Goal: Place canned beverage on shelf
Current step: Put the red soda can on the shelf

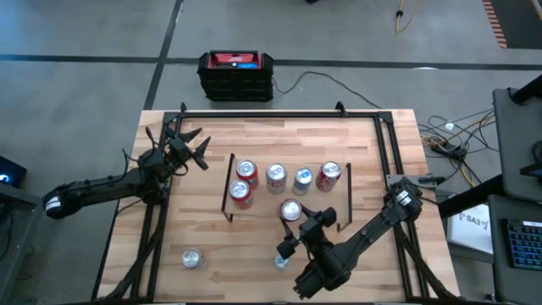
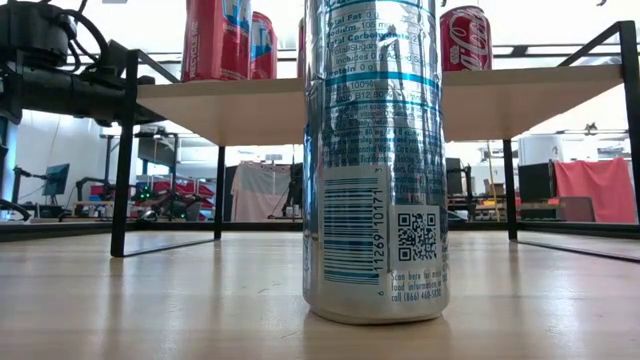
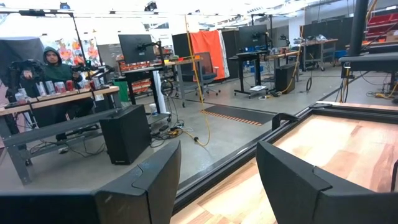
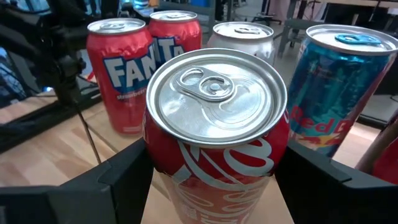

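- The shelf (image 1: 288, 199), a low light-wood board on thin black legs, carries five upright cans: two red Fanta cans (image 4: 118, 68) at one end, a silver can (image 1: 276, 175), a blue-and-silver Red Bull can (image 4: 336, 93) and a red cola can (image 1: 329, 175) at the other end.
- The canned beverage (image 1: 290, 210) in play is red with white script and an unopened silver top with its pull tab flat — it stands upright over the shelf's near edge, clamped between the two dark fingers (image 4: 118, 177) of the right gripper (image 1: 298, 222).
- From the right wrist view, the Fanta pair, the silver can and the Red Bull can stand just beyond the held can, apart from it.
- The right arm reaches in from the table's near right side, bent at the elbow, its gripper at the shelf's front.
- A slim silver-and-blue can (image 2: 375, 160) stands on the table (image 1: 212, 246) just beside the right gripper, on its near side; another silver can (image 1: 191, 257) stands well apart, toward the near left.
- The left gripper (image 1: 188, 146) waits off the shelf's far left corner — fingers (image 3: 155, 180) half open, holding nothing.
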Robot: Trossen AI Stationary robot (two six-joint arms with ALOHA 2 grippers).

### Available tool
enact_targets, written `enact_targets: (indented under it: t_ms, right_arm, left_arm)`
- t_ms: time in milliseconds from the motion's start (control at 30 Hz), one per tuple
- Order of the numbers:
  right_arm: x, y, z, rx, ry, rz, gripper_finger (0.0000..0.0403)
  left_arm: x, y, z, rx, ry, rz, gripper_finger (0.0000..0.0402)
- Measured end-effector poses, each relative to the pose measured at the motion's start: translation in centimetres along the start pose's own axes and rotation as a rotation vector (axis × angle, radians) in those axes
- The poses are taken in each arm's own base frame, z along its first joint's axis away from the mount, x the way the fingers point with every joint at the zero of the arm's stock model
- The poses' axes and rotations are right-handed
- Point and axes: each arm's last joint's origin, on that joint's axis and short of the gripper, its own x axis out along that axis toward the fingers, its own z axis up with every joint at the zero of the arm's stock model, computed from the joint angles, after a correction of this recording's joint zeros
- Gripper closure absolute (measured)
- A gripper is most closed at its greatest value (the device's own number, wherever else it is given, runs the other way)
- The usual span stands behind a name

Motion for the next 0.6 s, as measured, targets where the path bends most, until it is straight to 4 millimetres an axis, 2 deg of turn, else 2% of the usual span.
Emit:
enact_targets:
  t_ms: [600]
  right_arm:
    - [1.3,-0.1,0.3,-0.002,0.035,-0.037,0.0128]
  left_arm:
    - [0.0,0.0,0.0,0.000,0.000,0.001,0.0207]
